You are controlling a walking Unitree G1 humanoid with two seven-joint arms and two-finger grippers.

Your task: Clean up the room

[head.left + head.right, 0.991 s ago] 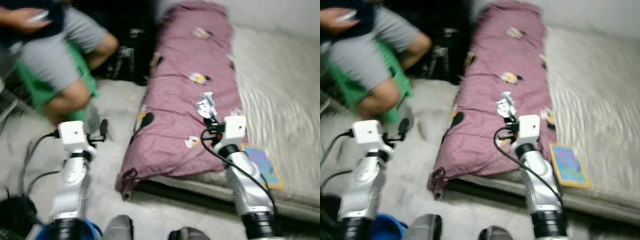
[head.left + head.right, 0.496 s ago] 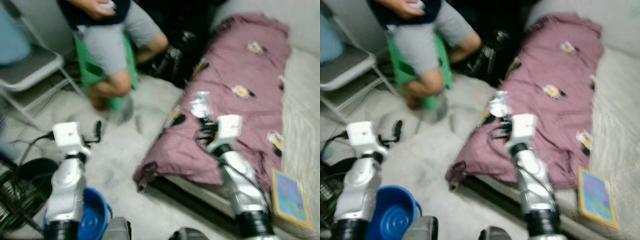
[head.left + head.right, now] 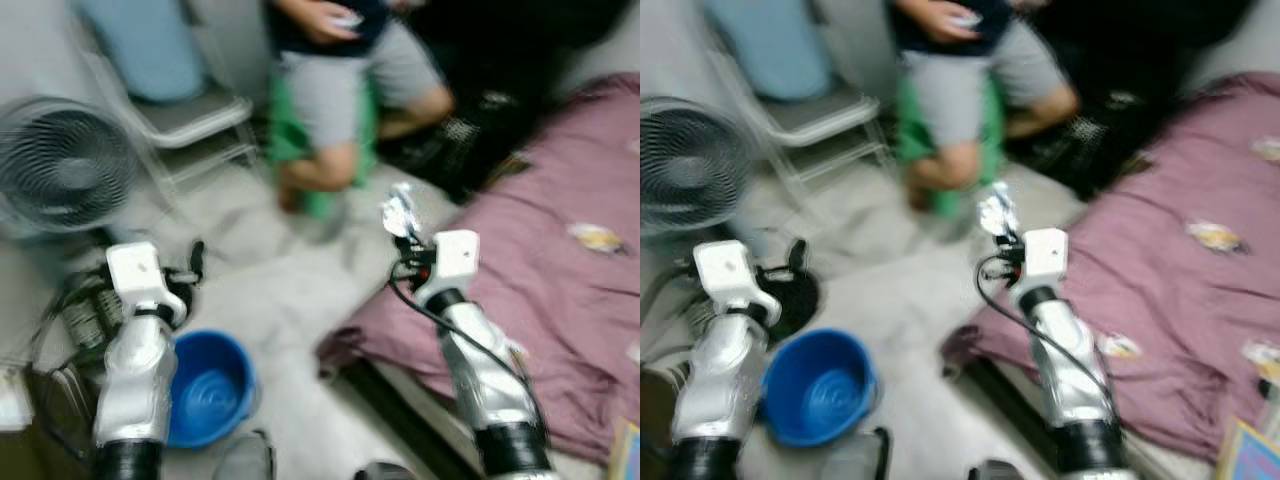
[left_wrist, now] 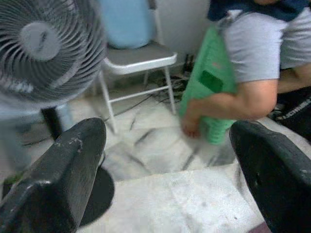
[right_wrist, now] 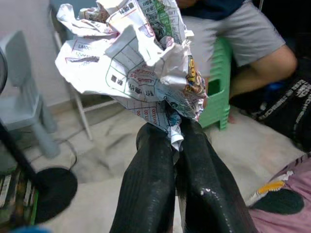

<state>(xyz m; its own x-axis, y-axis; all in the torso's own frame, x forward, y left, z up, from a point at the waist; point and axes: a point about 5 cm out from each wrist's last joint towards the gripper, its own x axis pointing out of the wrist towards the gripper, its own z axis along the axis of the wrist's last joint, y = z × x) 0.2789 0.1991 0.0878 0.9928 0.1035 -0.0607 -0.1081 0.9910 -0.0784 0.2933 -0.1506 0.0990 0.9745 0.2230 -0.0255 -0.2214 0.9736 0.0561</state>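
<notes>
Left eye view, left to right: fan on the floor; left pincer held out with fingers spread, nothing between them; blue basin beneath it, the likely drop point for rubbish. Right pincer clamps the crumpled paper by its lower edge, raised over the floor beside the purple quilt, presumably for carrying. A person sits on a green stool behind.

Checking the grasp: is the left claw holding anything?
No, the left claw is open, with bare floor between its fingers.
</notes>
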